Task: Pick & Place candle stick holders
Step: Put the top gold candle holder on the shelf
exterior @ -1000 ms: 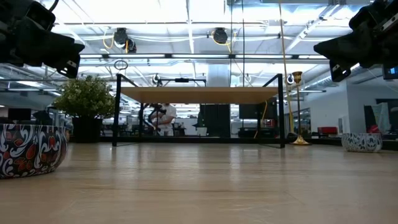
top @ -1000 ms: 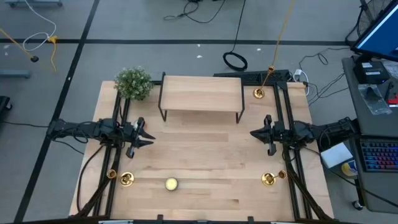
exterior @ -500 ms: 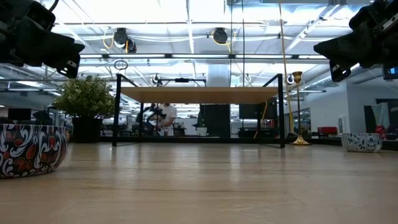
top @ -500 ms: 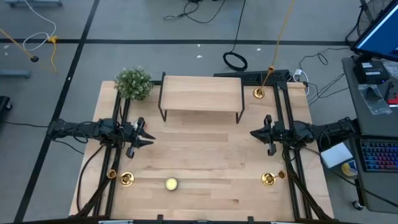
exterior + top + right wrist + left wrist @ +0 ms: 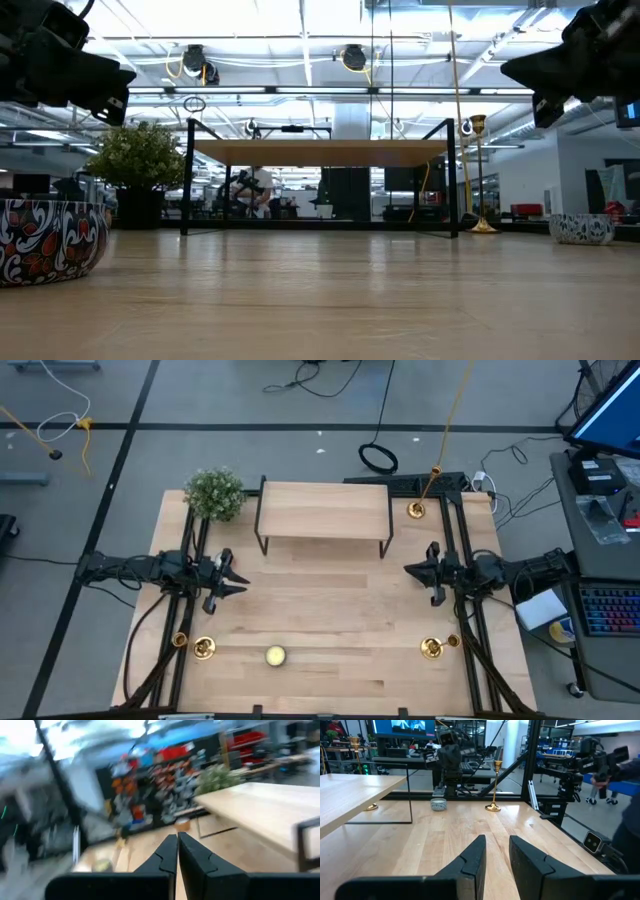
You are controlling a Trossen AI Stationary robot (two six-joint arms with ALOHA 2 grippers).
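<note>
- Your left tool (image 5: 237, 574) hangs above the surface (image 5: 320, 620) at its left side, fingers (image 5: 472, 862) a narrow gap apart, holding nothing.
- Your right tool (image 5: 412, 571) hangs above the right side, facing the left one across bare wood; its fingers (image 5: 167, 855) sit almost together with only a thin slit between, nothing clamped.
- Candle stick holders: one (image 5: 203, 648) stands on the near-left corner, behind and to the side of the left tool, just beside the arm's frame.
- A second candle stick holder (image 5: 431, 648) stands on the near-right corner, beside the right arm's base rails. The left wrist view shows it (image 5: 493, 787) upright, straight ahead of the left tool across open surface.
- The tallest candle stick holder (image 5: 417, 509) stands at the far-right corner, beyond the right tool, next to the raised shelf's leg; the low view shows it (image 5: 480, 175) upright.
- Raised wooden shelf (image 5: 323, 512) on thin black legs spans the far middle, between the two tools' far sides.
- Green bushy plant (image 5: 214, 493) sits at the far-left corner, beyond the left tool, close to the shelf's left end.
- Small round yellow candle (image 5: 275, 655) lies near the front edge, near the left holder.
- Patterned bowl (image 5: 438, 804) sits beneath the right tool.
- A person (image 5: 250, 190) shows in the room beyond the shelf.
</note>
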